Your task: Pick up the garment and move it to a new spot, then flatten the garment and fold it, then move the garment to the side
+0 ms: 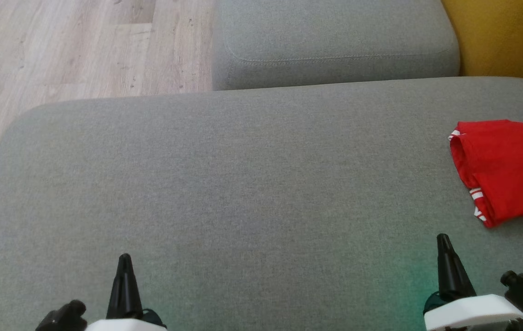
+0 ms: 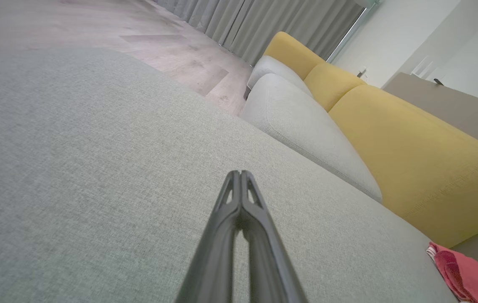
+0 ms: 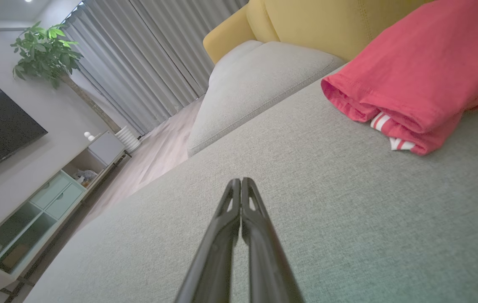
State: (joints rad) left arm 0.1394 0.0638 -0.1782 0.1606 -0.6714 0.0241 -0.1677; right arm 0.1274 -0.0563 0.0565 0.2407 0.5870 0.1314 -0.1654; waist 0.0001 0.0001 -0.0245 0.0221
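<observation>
1. The red garment (image 1: pixel 509 165) lay at the right edge of the head frame on the grey sofa seat (image 1: pixel 243 184). It was doubled over in layers (a white-striped cuff (image 1: pixel 476 194) peeped out underneath), and part of it ran out of frame.
2. My left hand (image 1: pixel 124 262) sat at lower left and my right hand (image 1: pixel 444 243) at lower right. Each had its fingers pressed together on nothing, apart from the cloth.
3. I judged this fitted either a folded garment set aside or a bundle waiting to be lifted; I couldn't tell which.
4. Either way, doing it well meant not letting a fingertip snag those layers.
</observation>
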